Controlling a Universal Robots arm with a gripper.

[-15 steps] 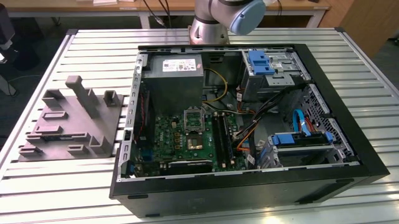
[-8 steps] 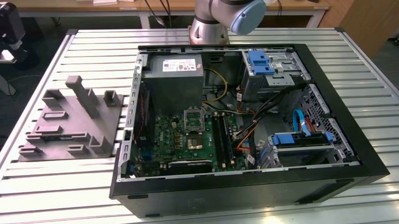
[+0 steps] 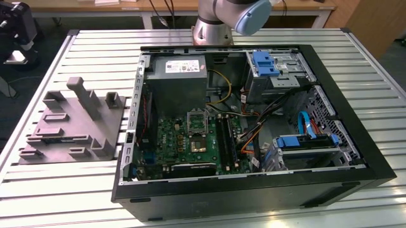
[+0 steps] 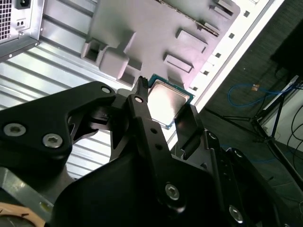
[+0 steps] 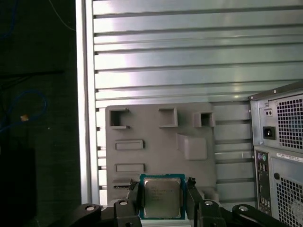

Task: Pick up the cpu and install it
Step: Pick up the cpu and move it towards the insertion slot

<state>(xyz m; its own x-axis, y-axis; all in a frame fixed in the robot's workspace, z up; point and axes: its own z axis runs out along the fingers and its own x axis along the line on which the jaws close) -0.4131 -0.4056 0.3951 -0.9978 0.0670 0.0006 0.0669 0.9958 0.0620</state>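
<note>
The cpu [image 5: 162, 197] sits pinched between the gripper's [image 5: 162, 189] two black fingers, one finger [image 5: 134, 193] pressed to each opposite edge. It is a thin square plate with a pale, brushed-metal top and a narrow green-blue rim, lying flat across the gap. Beyond the fingertips lies the grey tray [image 5: 156, 142], matte moulded plastic with raised blocks and shallow rectangular pockets. The chip looks to be held clear above it rather than resting in a pocket, though the views do not show the gap plainly. Under the tray runs the table [image 5: 189, 56] of ribbed, shiny aluminium slats. To one side of the gripper stands the computer case [image 5: 279, 142], with its perforated steel back.

I judge the pick-up done and the install not yet made. In the exterior view the green circuit board [image 3: 184, 142] lies bare inside the open case. A plate this thin, gripped only by its edges, calls for a level, steady hold and square alignment before any seating.
</note>
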